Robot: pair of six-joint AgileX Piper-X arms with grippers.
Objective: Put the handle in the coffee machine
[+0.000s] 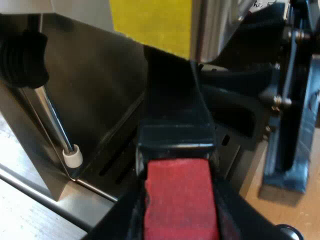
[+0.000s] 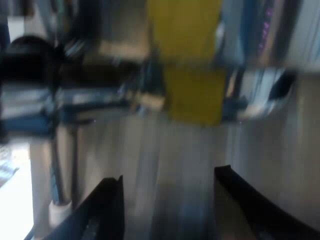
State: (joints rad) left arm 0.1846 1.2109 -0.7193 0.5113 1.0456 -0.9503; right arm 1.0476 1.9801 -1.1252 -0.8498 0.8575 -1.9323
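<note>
Left wrist view: the left gripper (image 1: 178, 220) is clamping the handle (image 1: 175, 110), fingers (image 1: 122, 222) sitting either side of its red end (image 1: 181, 197). The handle is pointing off at twelve o'clock from the gripper, straight at the machine (image 1: 100, 90). Its far end is disappearing under a yellow patch (image 1: 152, 22) on the machine's front, so I can't tell if it's locked in. At about ten o'clock from the gripper the wand (image 1: 52, 117) is hanging down, its white tip (image 1: 73, 158) sitting just above the steel base, with a black knob (image 1: 22, 57) above it. At around two o'clock a blue part of the right arm is held above the wooden table (image 1: 280, 205).

Right wrist view: the right gripper (image 2: 167, 210) is hanging with its jaws wide apart, gripping nothing. It's facing the machine's steel front, the yellow patch showing at twelve o'clock and the wand's tip at about nine.
</note>
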